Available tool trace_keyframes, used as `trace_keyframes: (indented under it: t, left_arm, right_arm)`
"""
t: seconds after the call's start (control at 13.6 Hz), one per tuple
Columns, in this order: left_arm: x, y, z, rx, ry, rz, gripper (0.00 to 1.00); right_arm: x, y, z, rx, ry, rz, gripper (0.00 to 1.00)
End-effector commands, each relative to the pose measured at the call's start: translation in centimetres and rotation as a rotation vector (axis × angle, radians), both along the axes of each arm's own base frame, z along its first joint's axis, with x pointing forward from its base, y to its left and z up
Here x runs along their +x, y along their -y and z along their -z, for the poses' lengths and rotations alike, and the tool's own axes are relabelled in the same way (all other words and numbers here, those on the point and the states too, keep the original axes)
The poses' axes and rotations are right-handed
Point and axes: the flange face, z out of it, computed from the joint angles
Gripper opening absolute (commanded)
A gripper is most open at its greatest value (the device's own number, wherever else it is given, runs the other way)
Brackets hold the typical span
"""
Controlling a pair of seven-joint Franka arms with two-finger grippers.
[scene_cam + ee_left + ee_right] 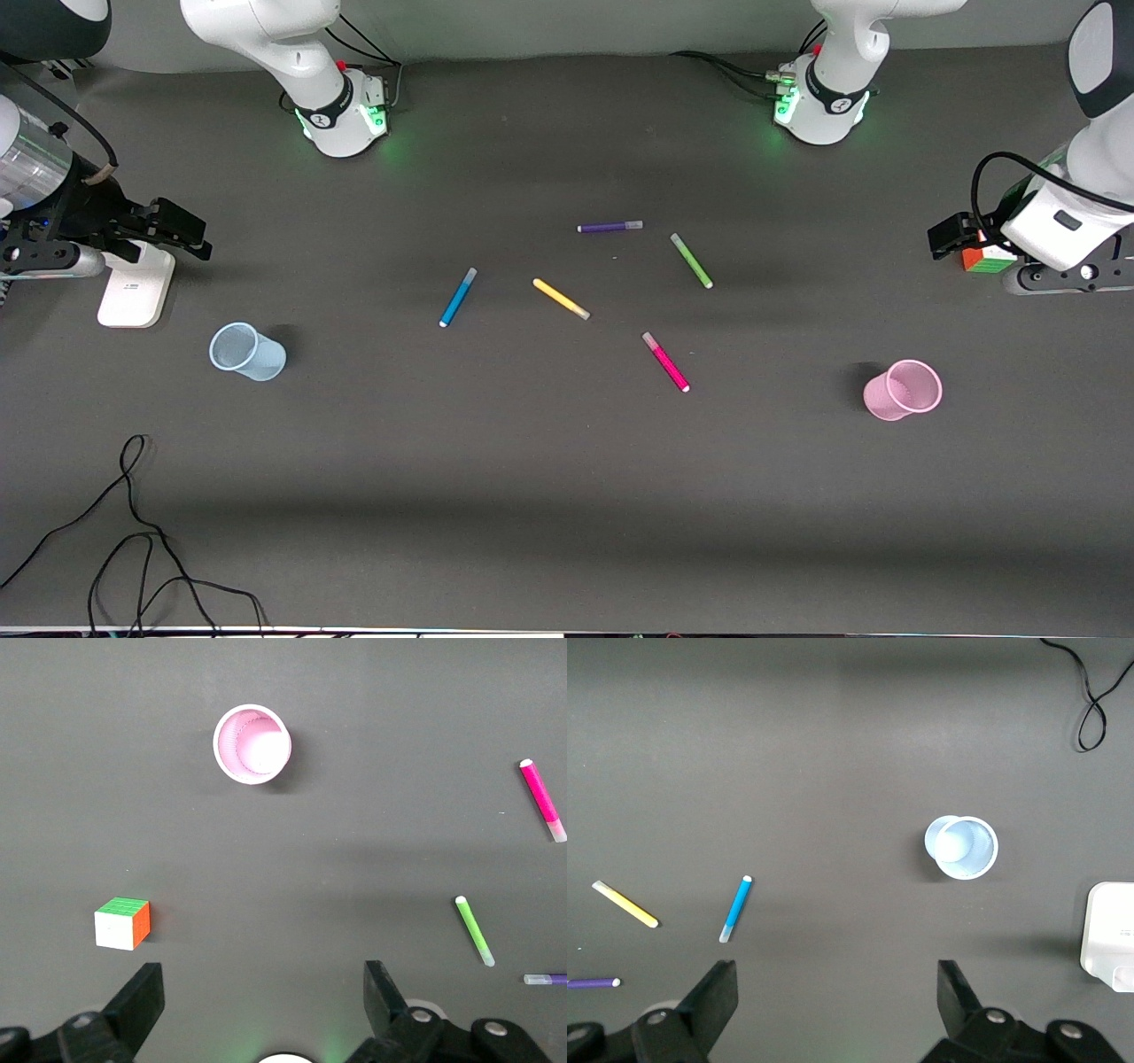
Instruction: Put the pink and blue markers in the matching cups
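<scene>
The blue marker (458,297) and the pink marker (666,361) lie flat mid-table among other markers. The pale blue cup (246,352) stands toward the right arm's end. The pink cup (904,390) stands toward the left arm's end. My right gripper (182,229) is open and empty, up over the table at its own end; its wrist view (837,992) shows the blue cup (963,847) and the blue marker (735,908). My left gripper (952,237) is open and empty, up beside a colour cube; its wrist view (263,992) shows the pink cup (252,744) and the pink marker (541,800).
Purple (609,227), green (691,260) and yellow (560,299) markers lie near the middle. A colour cube (988,257) sits under the left hand. A white block (135,283) sits under the right hand. A black cable (133,532) lies at the near corner.
</scene>
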Motion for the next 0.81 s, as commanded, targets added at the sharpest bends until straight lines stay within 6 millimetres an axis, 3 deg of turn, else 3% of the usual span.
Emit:
trace_keyframes:
  t: [0.0, 0.3, 0.44, 0.59, 0.74]
  left_arm:
    - [0.1, 0.0, -0.3, 0.010, -0.012, 0.016, 1.00]
    - [0.1, 0.2, -0.2, 0.010, -0.015, 0.019, 1.00]
    - [0.3, 0.2, 0.3, 0.010, -0.026, 0.014, 1.00]
    - [0.7, 0.6, 1.4, 0.008, -0.043, 0.007, 1.00]
    - [1.2, 2.3, 2.8, 0.007, -0.063, 0.030, 1.00]
  right_arm:
    - [0.3, 0.0, -0.1, -0.023, 0.011, -0.009, 1.00]
    - [0.6, -0.2, 0.5, -0.025, -0.004, -0.014, 1.00]
    - [0.7, -1.5, 1.7, -0.024, -0.037, -0.031, 1.00]
    - [1.5, -2.2, 4.6, -0.008, -0.112, -0.041, 1.00]
    - [2.9, -3.3, 8.5, 0.050, -0.191, -0.029, 1.00]
